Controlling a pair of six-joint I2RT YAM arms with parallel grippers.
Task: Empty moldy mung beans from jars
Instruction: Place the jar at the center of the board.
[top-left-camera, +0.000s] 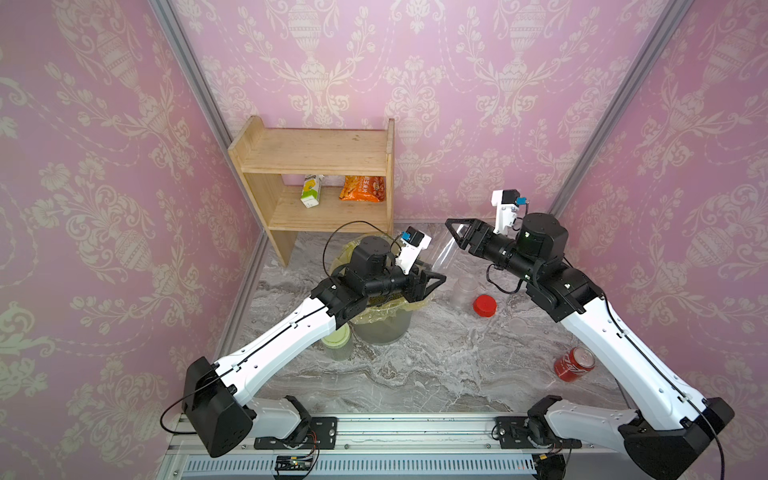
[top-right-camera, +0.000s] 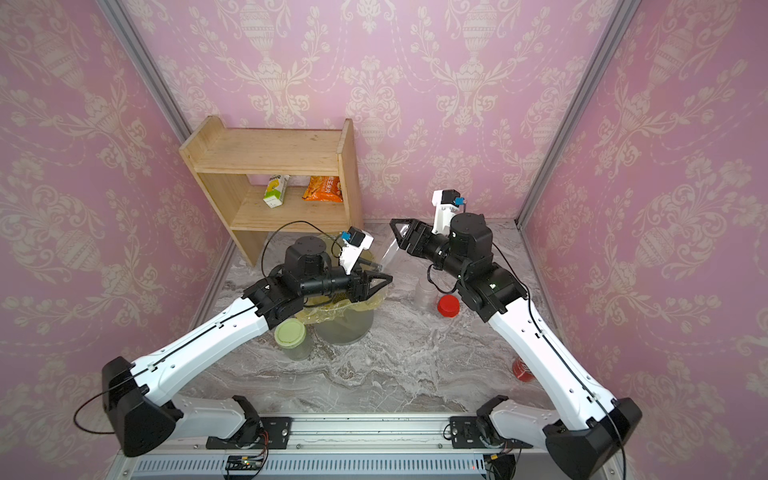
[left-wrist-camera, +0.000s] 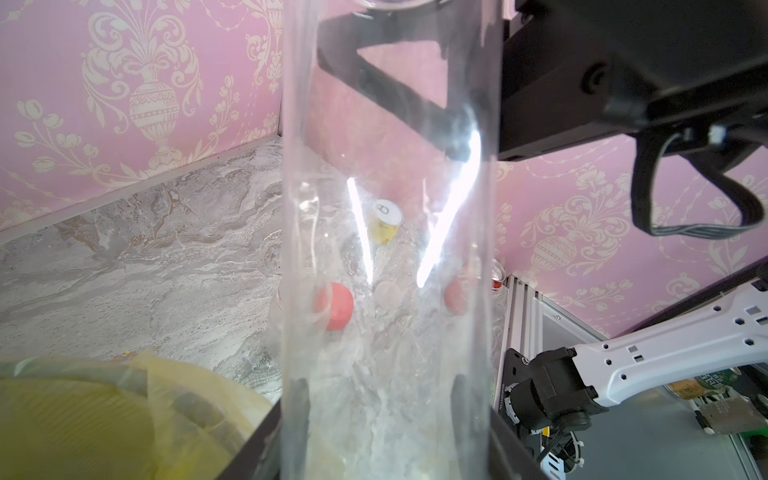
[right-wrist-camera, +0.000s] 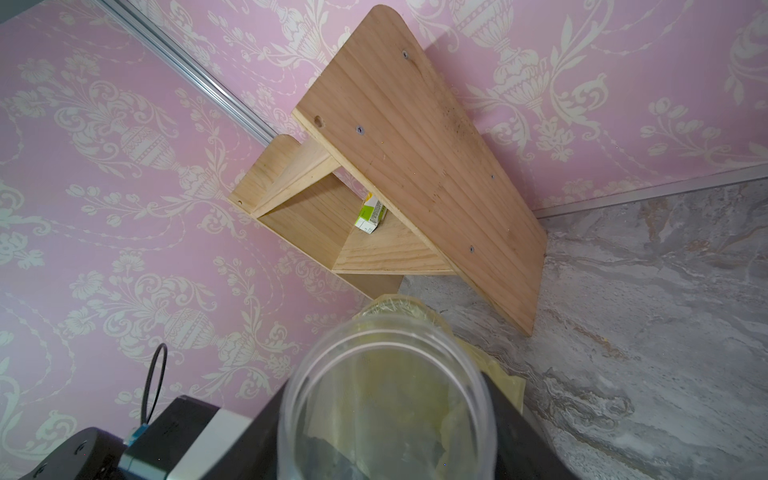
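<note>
L claw holds jar aloft, tilted.

Pink damask wallpaper, grey marbled tabletop, clear jar, red can, yellow liner.

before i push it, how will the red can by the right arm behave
The red can stands upright and narrow, so a high push would probably tip it. Round, it would likely then roll. On the smooth table, a low push may slide it.
</note>
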